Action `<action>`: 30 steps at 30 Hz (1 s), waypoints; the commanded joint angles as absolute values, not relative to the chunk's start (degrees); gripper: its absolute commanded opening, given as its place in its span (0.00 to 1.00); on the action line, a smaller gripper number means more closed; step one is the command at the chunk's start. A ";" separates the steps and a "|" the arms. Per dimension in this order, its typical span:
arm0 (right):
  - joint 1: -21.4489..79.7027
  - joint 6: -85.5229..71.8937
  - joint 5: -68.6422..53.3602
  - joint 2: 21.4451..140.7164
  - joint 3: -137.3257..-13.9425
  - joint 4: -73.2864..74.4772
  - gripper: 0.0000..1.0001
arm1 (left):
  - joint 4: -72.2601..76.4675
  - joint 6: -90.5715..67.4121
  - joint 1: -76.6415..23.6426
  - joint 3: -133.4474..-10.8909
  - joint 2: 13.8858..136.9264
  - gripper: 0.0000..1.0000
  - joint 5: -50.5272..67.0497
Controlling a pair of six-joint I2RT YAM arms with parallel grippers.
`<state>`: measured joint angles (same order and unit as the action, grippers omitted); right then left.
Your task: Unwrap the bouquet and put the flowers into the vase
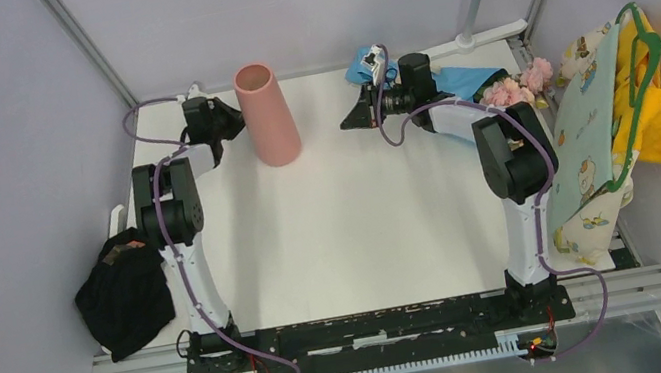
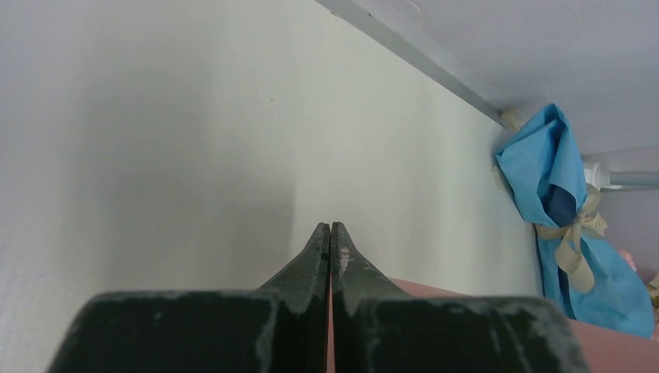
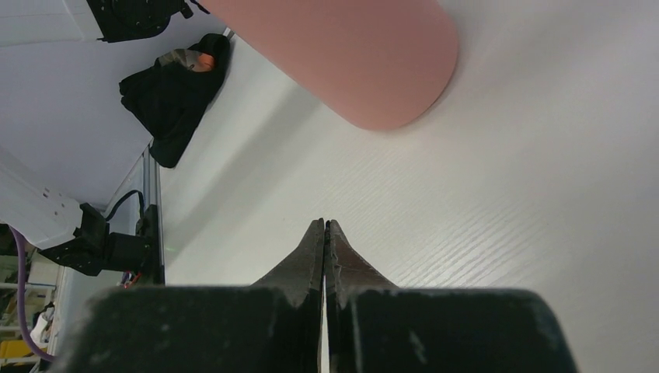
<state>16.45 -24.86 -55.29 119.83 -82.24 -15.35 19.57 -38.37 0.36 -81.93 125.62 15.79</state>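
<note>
The left tool (image 2: 330, 229) is pressed together beside the vase (image 1: 267, 114); the right tool (image 3: 325, 225) likewise, with the wrapped bouquet (image 1: 469, 79) laid behind it.

The broad middle of the white tabletop (image 1: 355, 233) lies open between my two arms, with room to sweep across. The tall salmon-pink cylinder vase (image 1: 266, 116) stands upright at the far left, just beside my left claw (image 1: 239, 121), and bars its way rightward. Behind my right claw (image 1: 348, 123), the blue paper-wrapped bouquet of pink roses (image 1: 471, 82) fills the far right corner. A crumpled black cloth (image 1: 124, 292) overhangs the left edge. Yellow and pale-green hanging cloths (image 1: 599, 121) crowd the right side.
</note>
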 commanded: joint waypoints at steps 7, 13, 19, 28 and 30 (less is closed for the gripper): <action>14.20 -25.06 -56.43 114.88 -80.10 -17.81 0.00 | 19.29 -34.63 -5.98 -84.00 126.20 0.05 17.84; 12.97 -24.86 -55.92 114.12 -79.67 -17.24 0.00 | 18.31 -33.35 -8.00 -83.69 125.59 0.05 18.10; 11.69 -20.65 -50.34 113.39 -82.51 -9.89 0.00 | 15.86 -32.05 -8.44 -81.68 123.48 0.05 15.10; 9.66 -8.57 -29.10 115.93 -98.81 13.65 0.53 | 5.65 -28.93 -8.45 -80.70 115.68 0.40 -2.08; 9.40 -7.67 -25.83 117.05 -101.64 15.99 0.74 | 5.27 -28.83 -8.44 -79.24 112.79 0.43 -4.62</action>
<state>10.00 -11.94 -35.09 116.81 -95.92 9.04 6.83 -31.88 -8.23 -80.64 121.86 4.91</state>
